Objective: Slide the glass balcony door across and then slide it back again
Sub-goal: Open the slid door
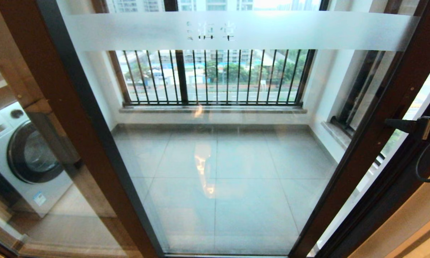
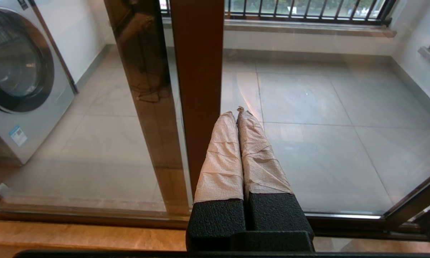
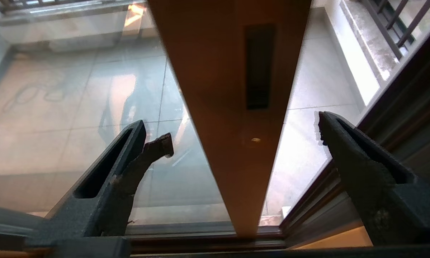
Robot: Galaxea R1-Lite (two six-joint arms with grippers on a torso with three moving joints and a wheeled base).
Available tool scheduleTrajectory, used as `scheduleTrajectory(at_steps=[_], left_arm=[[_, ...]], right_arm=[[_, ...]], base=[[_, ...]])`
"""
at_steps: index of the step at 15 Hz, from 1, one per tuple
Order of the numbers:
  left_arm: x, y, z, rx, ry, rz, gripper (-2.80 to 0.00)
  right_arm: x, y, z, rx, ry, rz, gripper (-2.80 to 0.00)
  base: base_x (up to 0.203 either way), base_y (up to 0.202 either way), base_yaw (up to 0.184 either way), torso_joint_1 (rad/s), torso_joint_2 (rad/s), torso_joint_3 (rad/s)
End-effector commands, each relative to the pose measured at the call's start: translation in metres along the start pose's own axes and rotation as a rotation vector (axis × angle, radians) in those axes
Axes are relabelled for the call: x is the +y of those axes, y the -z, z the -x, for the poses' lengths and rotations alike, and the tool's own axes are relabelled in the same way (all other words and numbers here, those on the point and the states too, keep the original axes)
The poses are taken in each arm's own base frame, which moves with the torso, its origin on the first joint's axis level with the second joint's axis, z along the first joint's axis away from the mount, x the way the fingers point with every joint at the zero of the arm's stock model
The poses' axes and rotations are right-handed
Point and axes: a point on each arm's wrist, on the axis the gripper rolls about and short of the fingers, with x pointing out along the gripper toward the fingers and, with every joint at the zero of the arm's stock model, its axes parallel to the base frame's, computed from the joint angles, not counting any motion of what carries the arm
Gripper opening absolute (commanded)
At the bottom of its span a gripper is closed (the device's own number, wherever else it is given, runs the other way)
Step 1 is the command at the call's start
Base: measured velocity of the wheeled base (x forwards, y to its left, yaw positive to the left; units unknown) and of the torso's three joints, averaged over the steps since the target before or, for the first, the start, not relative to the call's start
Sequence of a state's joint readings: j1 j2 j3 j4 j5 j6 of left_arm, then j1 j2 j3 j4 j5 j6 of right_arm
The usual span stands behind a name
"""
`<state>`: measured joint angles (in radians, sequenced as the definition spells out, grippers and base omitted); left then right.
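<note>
Balcony beyond the glass: grey tiled floor [image 1: 218, 168], barred window [image 1: 215, 77] at the far side, washing machine [image 1: 24, 157] far left.

Head view: the glass balcony door [image 1: 236, 150] fills the middle, frosted band [image 1: 236, 31] with characters across the top, brown stiles left and right. Right gripper [image 1: 397, 123] sits at the right edge, level with the right stile [image 1: 383, 118]; from here contact can't be confirmed. Left gripper not visible in this view.

Left wrist view: left gripper [image 2: 239, 114], fingers pressed together, tape-wrapped, nothing between them. It points at the glass just right of the left stile [image 2: 197, 89]; whether the tips touch can't be told. Washing machine shows behind the left-hand pane.

Right wrist view: right gripper [image 3: 243, 136] spread wide, one finger on each side of the right stile, neither visibly touching it. This view shows the recessed dark slot [image 3: 259, 66] in the stile face and a small brass screw [image 3: 255, 140] below it. Past the stile on the right there looks to be a gap to the outer frame [image 3: 394, 107].

Handling, as a judgement: tall framed glass panel, so heavy, rigid, rolling on a track. Glass is slick and breakable; push on the stile edge or hook the slot, not the pane. Steady sideways force, no twist.
</note>
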<state>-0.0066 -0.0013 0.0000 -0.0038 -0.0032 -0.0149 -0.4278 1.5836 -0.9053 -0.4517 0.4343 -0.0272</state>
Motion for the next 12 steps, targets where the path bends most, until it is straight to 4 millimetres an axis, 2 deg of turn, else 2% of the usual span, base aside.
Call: scheduleTrajectory(at_steps=[1, 5, 9, 12], left_arm=[[0.000, 0.000, 0.000, 0.000, -0.001, 0.000, -2.80], [0.000, 0.000, 0.000, 0.000, -0.001, 0.000, -2.80], [0.000, 0.000, 0.000, 0.000, -0.001, 0.000, -2.80], [0.000, 0.000, 0.000, 0.000, -0.001, 0.000, -2.80]], right_arm=[[-0.006, -0.002, 0.004, -0.011, 0.000, -0.001, -2.80], [-0.016, -0.008, 0.010, -0.033, 0.020, -0.001, -2.80], [-0.036, -0.016, 0.022, -0.069, 0.046, 0.001, -2.80], [-0.044, -0.015, 0.013, -0.047, 0.050, -0.016, -2.80]], base=[[0.000, 0.000, 0.000, 0.000, 0.00, 0.000], [0.000, 0.000, 0.000, 0.000, 0.00, 0.000], [0.000, 0.000, 0.000, 0.000, 0.00, 0.000], [0.000, 0.000, 0.000, 0.000, 0.00, 0.000]])
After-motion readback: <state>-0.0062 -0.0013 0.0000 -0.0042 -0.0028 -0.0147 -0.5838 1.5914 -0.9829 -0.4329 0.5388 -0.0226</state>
